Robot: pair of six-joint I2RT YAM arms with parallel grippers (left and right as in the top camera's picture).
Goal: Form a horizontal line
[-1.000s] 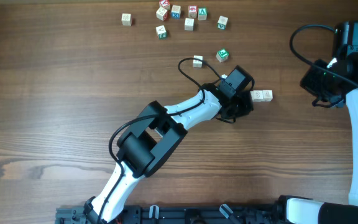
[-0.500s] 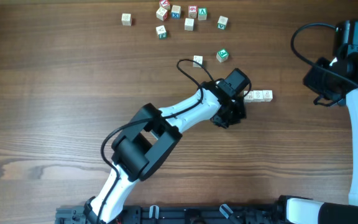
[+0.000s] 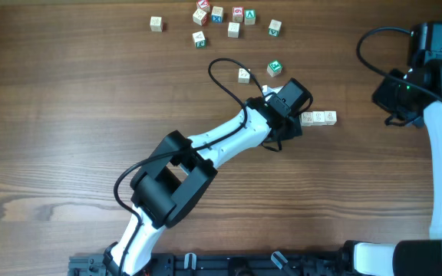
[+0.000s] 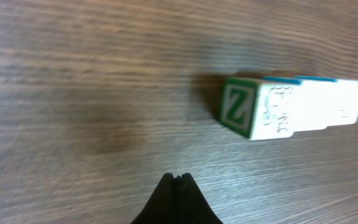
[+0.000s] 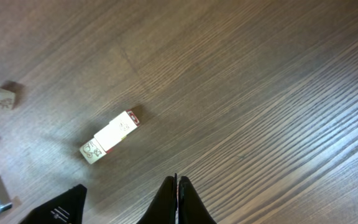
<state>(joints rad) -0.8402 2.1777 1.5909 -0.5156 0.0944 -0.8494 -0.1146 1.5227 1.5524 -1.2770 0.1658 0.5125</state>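
The horizontal line is a short bar of three pale wooden cubes touching side by side, right of the table's middle. In the left wrist view the horizontal line shows a green Z on its near end face. My left gripper is shut and empty, just left of the bar and apart from it; its tips hover over bare wood. Far to the right, my right gripper is also shut and empty. From the right wrist, the horizontal line lies ahead and to the left of that gripper.
Two single cubes, one green-marked and one pale, lie just above the left wrist. Several more cubes are scattered along the far edge, with one further left. A black cable loops off the left arm.
My left gripper has drawn back to the left off the bar, so all three cubes now show. The left arm's elbow has swung left. The right arm has barely moved.
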